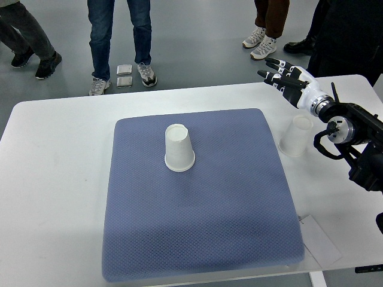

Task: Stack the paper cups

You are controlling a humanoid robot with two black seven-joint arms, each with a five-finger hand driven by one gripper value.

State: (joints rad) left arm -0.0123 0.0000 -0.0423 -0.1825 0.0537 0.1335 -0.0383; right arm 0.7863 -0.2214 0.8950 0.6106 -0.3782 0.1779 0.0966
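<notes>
The fingers [276, 74] of the right hand [287, 81] are shown spread and extended, with nothing held between them; they point toward eleven o'clock, out over the far edge of the white rectangular table [54, 179]. The hand is carried at about two o'clock in the view, on a black-jointed arm [350, 134] that enters from the right edge. No left hand is seen.

Just below the wrist, at about three o'clock, a white paper cup [295, 136] is set upside down on the bare table, just beside the right edge of the blue-grey quilted square mat [197, 239] and apart from the hand. A second inverted white paper cup [179, 147] is placed near the mat's centre, slightly toward twelve o'clock, well apart from the first. Both are stood on their wide rims, presumably for stability and so that one may be slid down over the other.

No stacking is judged to have been accomplished. The near cup is probably to be grasped first, since it lies closest to the open hand.

Several persons' legs and shoes are visible beyond the table at twelve o'clock.
</notes>
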